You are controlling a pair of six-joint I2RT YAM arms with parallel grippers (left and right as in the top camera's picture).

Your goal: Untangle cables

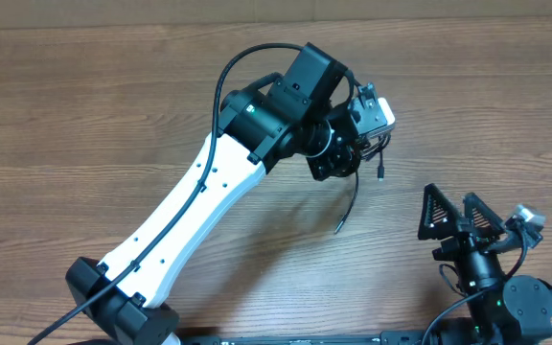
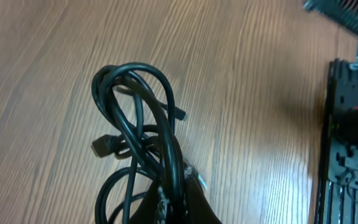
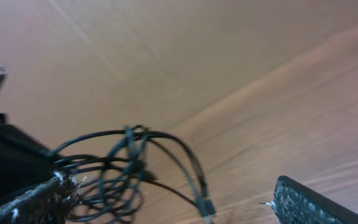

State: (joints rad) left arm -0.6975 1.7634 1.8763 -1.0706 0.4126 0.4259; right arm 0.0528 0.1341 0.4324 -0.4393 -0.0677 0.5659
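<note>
Left wrist, black cables bunched, knotted loops

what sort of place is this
Probably a robotics lab bench: a white robot arm and a second arm at a wood-grain table, with a tangle of black cables.
</note>
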